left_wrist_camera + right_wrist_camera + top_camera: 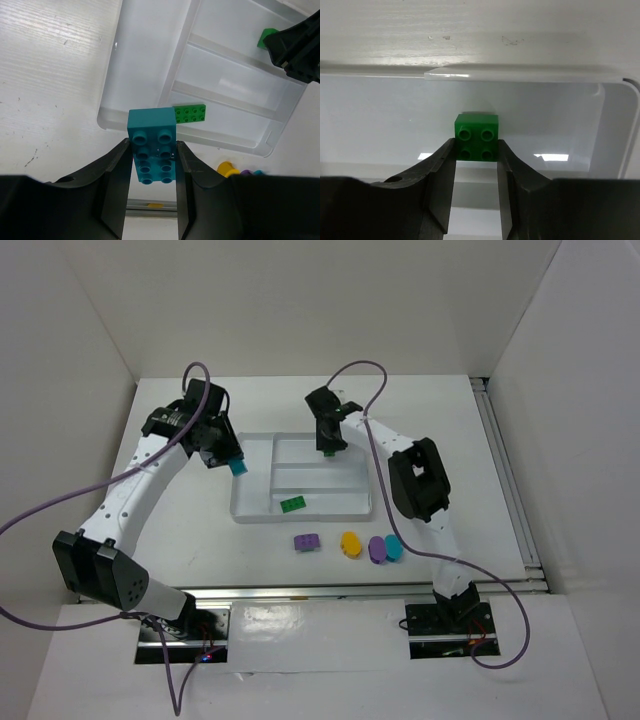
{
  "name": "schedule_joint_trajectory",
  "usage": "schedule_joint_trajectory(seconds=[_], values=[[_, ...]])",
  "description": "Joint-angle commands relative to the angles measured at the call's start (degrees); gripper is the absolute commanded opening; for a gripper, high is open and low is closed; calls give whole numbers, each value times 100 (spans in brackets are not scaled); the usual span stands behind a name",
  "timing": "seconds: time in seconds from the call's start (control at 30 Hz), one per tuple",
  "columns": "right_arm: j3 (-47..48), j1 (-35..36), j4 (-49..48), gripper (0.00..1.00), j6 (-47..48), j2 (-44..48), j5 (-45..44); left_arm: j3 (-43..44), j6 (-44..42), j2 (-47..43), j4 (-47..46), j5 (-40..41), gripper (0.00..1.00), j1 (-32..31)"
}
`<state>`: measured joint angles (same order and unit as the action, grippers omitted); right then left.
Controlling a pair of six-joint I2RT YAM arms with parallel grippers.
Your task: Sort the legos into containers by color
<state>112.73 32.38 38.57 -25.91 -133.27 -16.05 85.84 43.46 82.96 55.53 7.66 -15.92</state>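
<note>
My left gripper (pixel 236 462) is shut on a teal studded brick (pixel 152 145) and holds it above the left edge of the white tray (pixel 300 519), by its upright section (pixel 145 60). My right gripper (pixel 328 443) is shut on a small green square brick (pixel 477 136) over the tray's far long section, close to the far wall (pixel 520 75). A flat green brick (pixel 294 504) lies in the near long section and also shows in the left wrist view (pixel 190 113). On the table in front of the tray lie a purple brick (pixel 307 542), a yellow oval (pixel 350 543), a purple oval (pixel 377 549) and a teal oval (pixel 394 548).
The middle long section of the tray holds nothing that I can see. White walls enclose the table on the left, back and right. A metal rail (pixel 510 480) runs along the right edge. Purple cables loop over both arms.
</note>
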Motion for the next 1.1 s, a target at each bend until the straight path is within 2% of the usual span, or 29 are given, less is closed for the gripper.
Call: schedule_joint_trajectory(seconds=[0.0, 0.17, 0.27, 0.4, 0.5, 0.77, 0.9, 1.07], values=[[-171, 58, -192, 25, -2, 766, -371, -33, -119, -183, -16, 7, 0, 28], [-979, 171, -341, 25, -54, 1846, -434, -85, -119, -183, -68, 7, 0, 28], [-1770, 400, -394, 25, -159, 2461, -381, -138, -119, -183, -68, 7, 0, 28], [-2867, 699, -394, 26, -432, 2998, -215, -138, -119, -183, -121, -45, 0, 28], [-3290, 892, -586, 27, -581, 3184, 155, -138, -119, -183, -173, -107, 0, 28], [-3345, 1314, -587, 30, -696, 2939, 208, -191, -119, -131, -174, -212, 0, -165], [-3345, 1315, -649, 38, -696, 2877, 147, -243, -66, -8, -174, -160, 0, -332], [-3204, 1315, -578, 48, -696, 2570, 85, -104, -154, 562, -174, 16, 0, -438]])
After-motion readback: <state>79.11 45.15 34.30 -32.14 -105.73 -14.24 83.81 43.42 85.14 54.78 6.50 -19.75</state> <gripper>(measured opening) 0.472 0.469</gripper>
